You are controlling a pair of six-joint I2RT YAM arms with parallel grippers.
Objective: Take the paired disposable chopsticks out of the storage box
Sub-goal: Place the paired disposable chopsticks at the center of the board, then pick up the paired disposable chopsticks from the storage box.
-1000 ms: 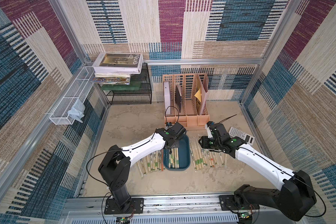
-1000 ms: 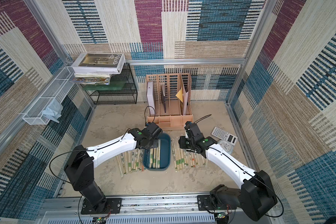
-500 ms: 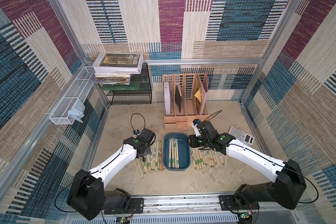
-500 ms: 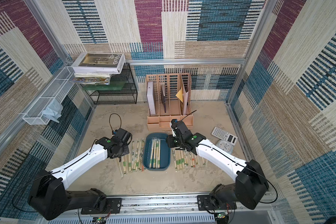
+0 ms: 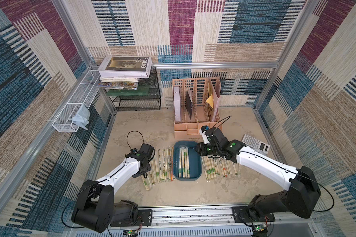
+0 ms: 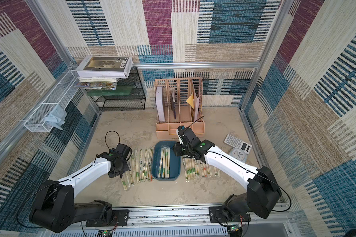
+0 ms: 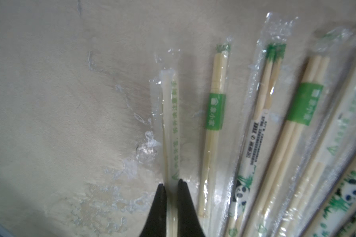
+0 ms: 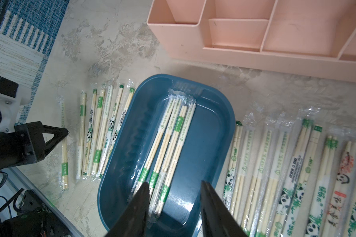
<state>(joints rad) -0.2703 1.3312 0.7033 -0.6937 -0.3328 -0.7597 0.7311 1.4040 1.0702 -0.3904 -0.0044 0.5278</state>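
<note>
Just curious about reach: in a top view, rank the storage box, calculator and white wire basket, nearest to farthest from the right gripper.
1. storage box, under the right gripper.
2. calculator, to the right.
3. white wire basket, on the left wall.

Mottled beige tabletop [image 5: 162, 127] carries a dark teal storage box [image 5: 196, 164] flanked by rows of wrapped chopstick pairs [image 5: 163, 164], peach file organizer [image 5: 193, 126] just behind it, black mesh rack [image 5: 139, 102] at the far corner, calculator [image 5: 254, 143] and small clock [image 6: 237, 153] touching at right.
</note>
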